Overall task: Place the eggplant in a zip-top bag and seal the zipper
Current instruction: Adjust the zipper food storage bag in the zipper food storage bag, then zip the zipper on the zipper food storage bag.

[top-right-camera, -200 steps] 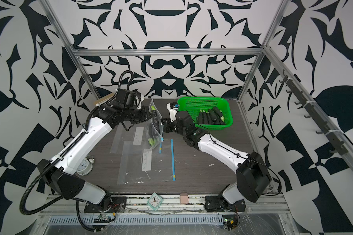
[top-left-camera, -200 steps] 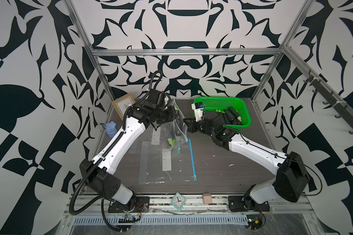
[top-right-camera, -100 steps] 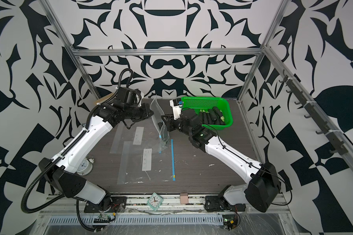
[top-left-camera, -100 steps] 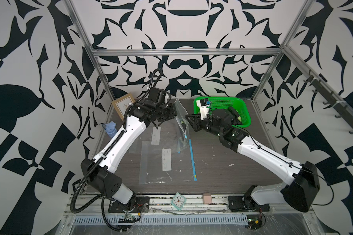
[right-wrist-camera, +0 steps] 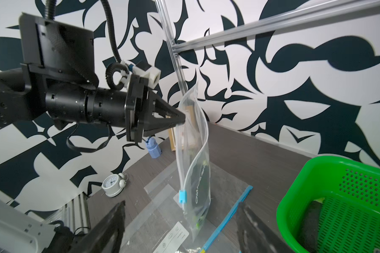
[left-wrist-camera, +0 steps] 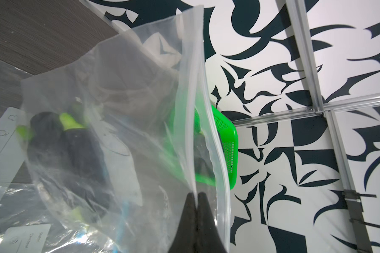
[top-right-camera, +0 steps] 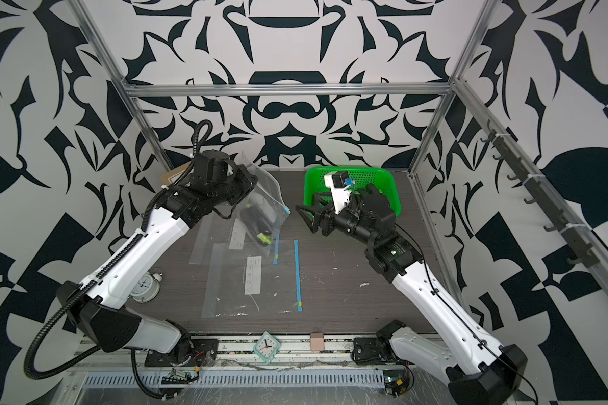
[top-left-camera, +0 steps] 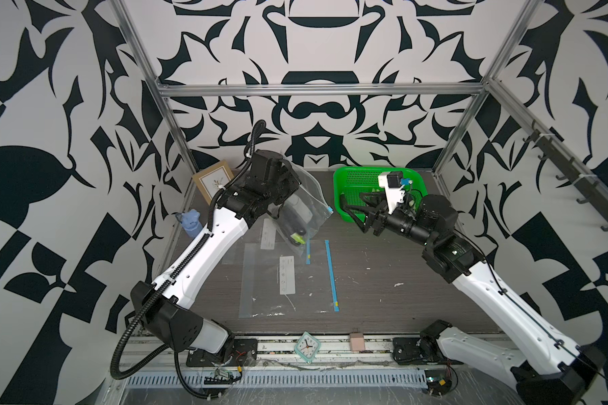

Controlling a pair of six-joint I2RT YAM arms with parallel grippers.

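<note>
Eggplant (top-left-camera: 292,222) is lying inside the zip-top bag (top-left-camera: 304,196) that the left pincer (left-wrist-camera: 196,197) is clenching above the bench (top-left-camera: 383,273) at eleven o'clock, while the right pincer (top-left-camera: 352,214) is gaping empty.

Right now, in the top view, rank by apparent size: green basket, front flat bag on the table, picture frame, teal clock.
Largest to smallest in a top view:
1. front flat bag
2. green basket
3. picture frame
4. teal clock
</note>
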